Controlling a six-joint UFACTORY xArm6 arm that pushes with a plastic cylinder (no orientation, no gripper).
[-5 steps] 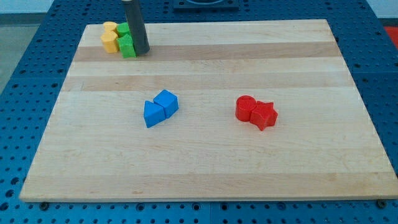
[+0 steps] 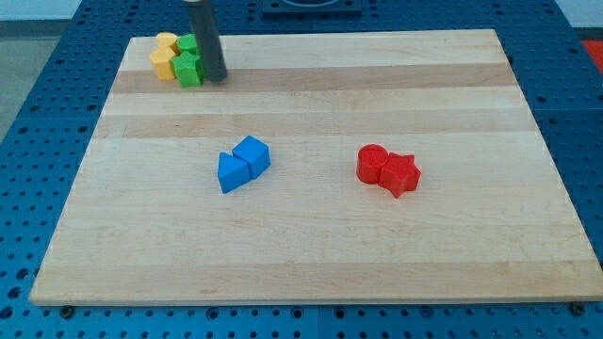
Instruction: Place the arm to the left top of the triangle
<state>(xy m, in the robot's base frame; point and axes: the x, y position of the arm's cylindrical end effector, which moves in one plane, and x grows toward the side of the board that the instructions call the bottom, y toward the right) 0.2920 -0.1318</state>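
Observation:
A blue triangle block (image 2: 232, 172) lies left of the board's middle, touching a blue cube-like block (image 2: 252, 154) at its upper right. My tip (image 2: 216, 75) is near the view's top left, far above and a little left of the triangle. It touches the right side of a green block (image 2: 189, 69). Another green block (image 2: 188, 43) sits just above that one, partly behind the rod.
Two yellow blocks (image 2: 165, 57) sit left of the green ones at the top left corner. A red cylinder (image 2: 371, 164) and a red star-like block (image 2: 400, 173) touch each other right of the middle. The wooden board (image 2: 311, 245) has blue pegboard around it.
The green and yellow blocks have shifted slightly to the left and up. My tip has barely moved.

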